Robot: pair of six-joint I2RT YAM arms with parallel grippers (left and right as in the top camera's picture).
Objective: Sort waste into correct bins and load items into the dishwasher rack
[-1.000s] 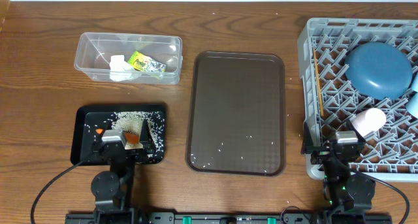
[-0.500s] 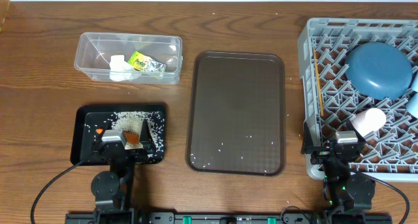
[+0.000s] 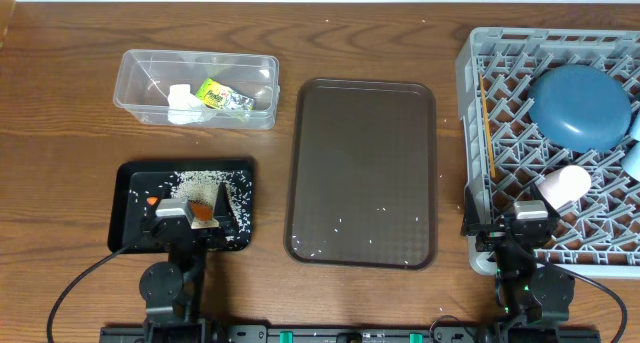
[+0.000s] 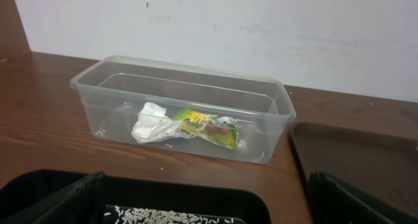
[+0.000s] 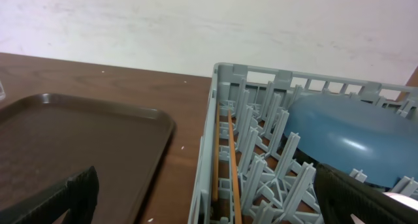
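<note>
The clear tub (image 3: 140,68) at the back left holds the crumpled white tissue (image 3: 181,104) and the yellow-green wrapper (image 3: 222,95); both also show in the left wrist view, the tissue (image 4: 153,123) next to the wrapper (image 4: 209,127). The black tray (image 3: 128,225) holds white rice (image 3: 205,187), the orange carrot (image 3: 151,199) and the brown lump (image 3: 203,213). The grey rack (image 3: 515,148) holds the blue upturned bowl, the chopsticks (image 3: 488,128), the white cup (image 3: 562,185) and a light-blue cup (image 3: 634,159) at the frame's edge. My left gripper (image 3: 188,221) is open over the black tray's near end. My right gripper (image 3: 518,225) is open over the rack's near left corner.
The dark brown serving tray (image 3: 362,173) lies between black tray and rack, with a few rice grains on its near part. Bare wooden table surrounds everything. A white wall stands behind the table in both wrist views.
</note>
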